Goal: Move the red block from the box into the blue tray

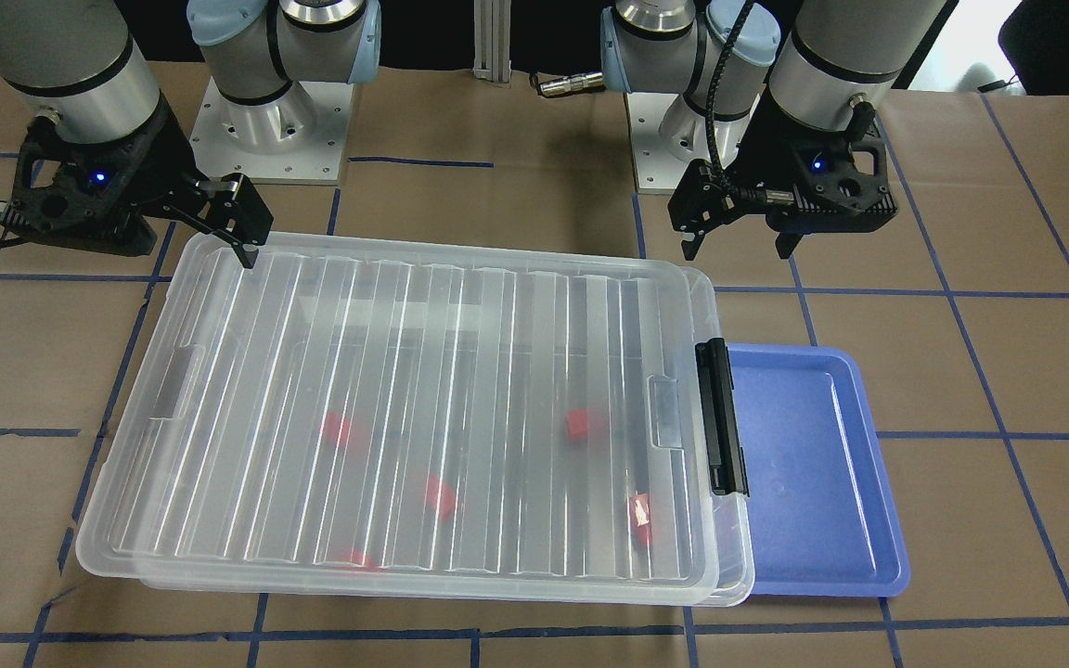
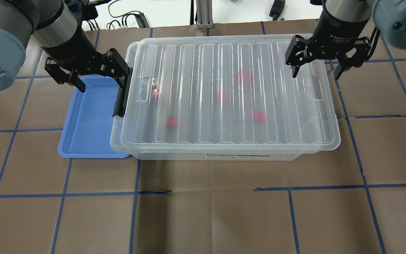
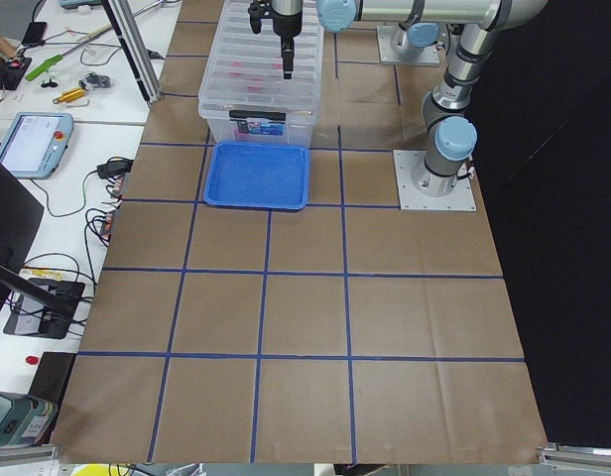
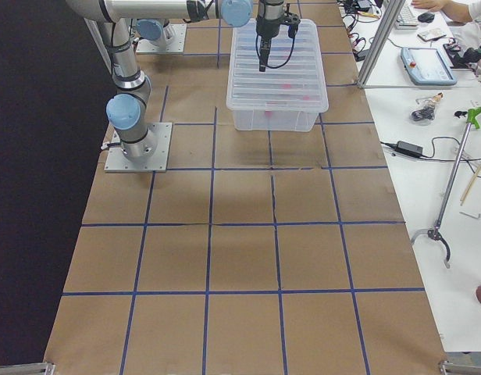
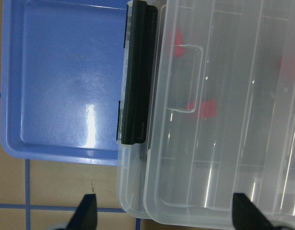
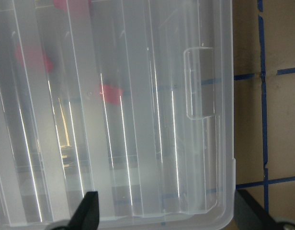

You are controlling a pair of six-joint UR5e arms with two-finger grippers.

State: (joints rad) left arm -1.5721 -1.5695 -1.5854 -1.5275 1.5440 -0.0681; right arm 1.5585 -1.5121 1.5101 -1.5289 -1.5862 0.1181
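Observation:
The box [image 1: 423,371] is a clear bin with its ribbed lid on and a black latch [image 1: 720,417] at the end next to the blue tray [image 1: 813,464]. The tray is empty, and the box's end overhangs its rim. Several red pieces [image 1: 581,424] show blurred through the lid, and I cannot tell which one is the red block. My left gripper [image 2: 101,80] is open and empty, hovering above the latch [image 5: 135,72] and the tray's [image 2: 86,120] far part. My right gripper [image 2: 316,68] is open and empty above the box's [image 2: 224,88] opposite end.
The table is covered in brown paper with a blue tape grid. The two arm bases [image 1: 265,121] stand behind the box. Operator desks with a tablet [image 3: 28,139] and cables lie off the table's side opposite the arm bases.

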